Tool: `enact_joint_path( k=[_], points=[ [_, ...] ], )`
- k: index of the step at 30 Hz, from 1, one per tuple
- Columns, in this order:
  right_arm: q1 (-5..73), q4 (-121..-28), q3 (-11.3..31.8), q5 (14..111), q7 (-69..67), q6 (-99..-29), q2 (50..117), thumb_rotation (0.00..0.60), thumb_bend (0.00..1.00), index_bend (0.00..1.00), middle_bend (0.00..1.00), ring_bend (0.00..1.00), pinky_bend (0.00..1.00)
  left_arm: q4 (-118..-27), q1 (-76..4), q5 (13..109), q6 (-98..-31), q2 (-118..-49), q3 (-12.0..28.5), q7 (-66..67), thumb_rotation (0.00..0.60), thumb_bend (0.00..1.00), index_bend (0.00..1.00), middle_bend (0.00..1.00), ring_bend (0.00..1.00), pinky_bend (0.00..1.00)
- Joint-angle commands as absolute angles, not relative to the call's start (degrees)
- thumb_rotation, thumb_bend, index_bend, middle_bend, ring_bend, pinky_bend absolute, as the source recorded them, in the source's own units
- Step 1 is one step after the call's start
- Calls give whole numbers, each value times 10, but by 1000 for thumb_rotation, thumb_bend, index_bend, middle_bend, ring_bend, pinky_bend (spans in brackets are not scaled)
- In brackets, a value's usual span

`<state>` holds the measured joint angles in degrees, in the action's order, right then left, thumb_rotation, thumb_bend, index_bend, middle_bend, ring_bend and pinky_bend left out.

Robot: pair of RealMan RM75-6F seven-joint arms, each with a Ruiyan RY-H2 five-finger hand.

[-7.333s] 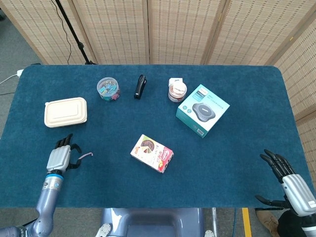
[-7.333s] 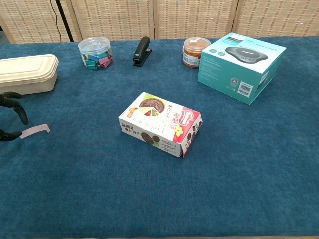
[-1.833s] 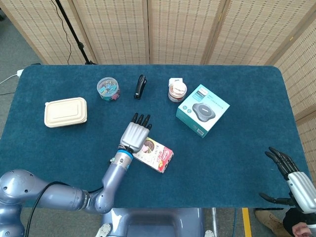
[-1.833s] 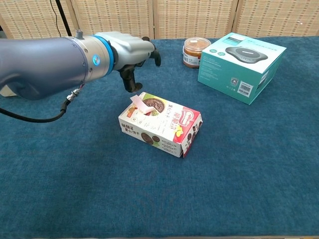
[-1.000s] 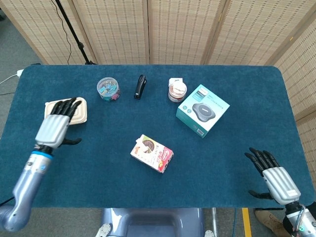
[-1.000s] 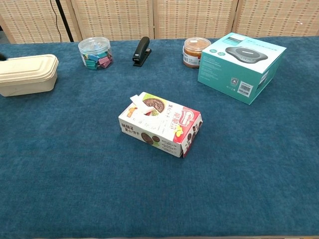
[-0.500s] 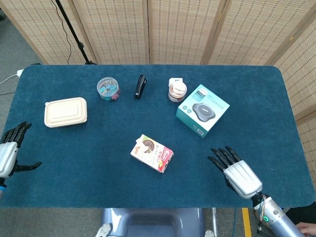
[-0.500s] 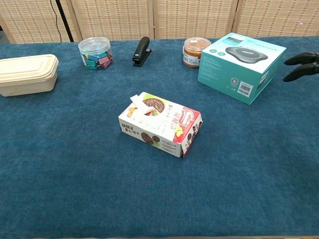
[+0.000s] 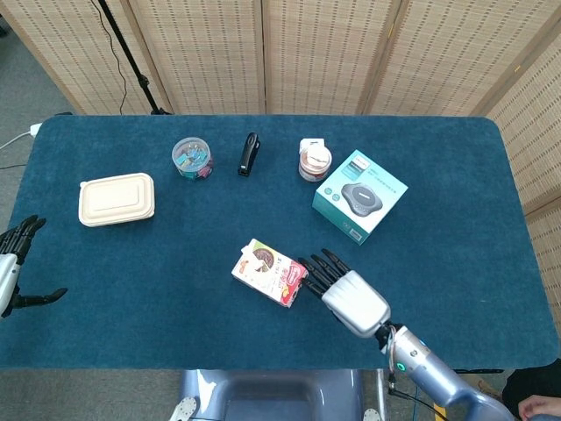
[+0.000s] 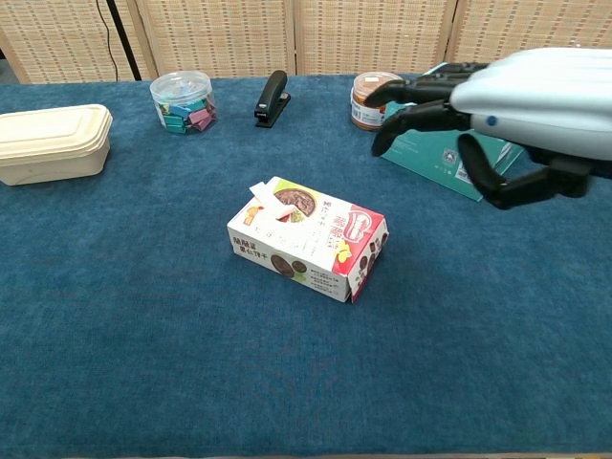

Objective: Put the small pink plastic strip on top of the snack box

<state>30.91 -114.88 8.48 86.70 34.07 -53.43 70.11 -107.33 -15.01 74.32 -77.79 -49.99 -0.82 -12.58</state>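
The snack box (image 9: 270, 272) (image 10: 308, 237) lies in the middle of the blue table. The small pink plastic strip (image 10: 266, 202) rests on the box's top, at its far left corner; in the head view I cannot make it out. My right hand (image 9: 347, 296) (image 10: 502, 115) hovers just right of the box, fingers spread and empty, fingertips (image 9: 308, 264) close to the box's right end. My left hand (image 9: 12, 254) is at the table's far left edge, open and empty, and shows only in the head view.
A beige lunch box (image 9: 116, 199) sits at the left. Along the back stand a jar of clips (image 9: 192, 159), a black stapler (image 9: 250, 153) and a brown jar (image 9: 314, 160). A teal product box (image 9: 359, 195) lies back right.
My right hand has swept left from the table's right side to just beside the snack box. My left hand has moved out to the far left edge. The strip has gone from the table onto the box.
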Motion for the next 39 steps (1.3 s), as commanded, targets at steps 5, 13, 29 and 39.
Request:
enact_joint_path(
  k=[5, 13, 29, 39],
  points=[
    [398, -1113, 136, 744, 398, -477, 784, 600, 1000, 259, 0, 0, 0, -1066, -135, 759, -780, -494, -1, -152, 600, 68, 0, 0, 0, 0],
    [470, -1069, 149, 648, 443, -457, 835, 600, 1000, 264, 0, 0, 0, -1060, -124, 764, -777, -491, 7, -173, 600, 68, 0, 0, 0, 0],
    [570, -978, 143, 530, 498, -498, 910, 600, 1000, 264, 0, 0, 0, -1052, -118, 770, -753, -486, 17, -193, 600, 68, 0, 0, 0, 0],
    [588, -952, 113, 514, 510, -524, 936, 600, 1000, 265, 0, 0, 0, -1052, -115, 771, -743, -486, 22, -192, 600, 68, 0, 0, 0, 0]
  ],
)
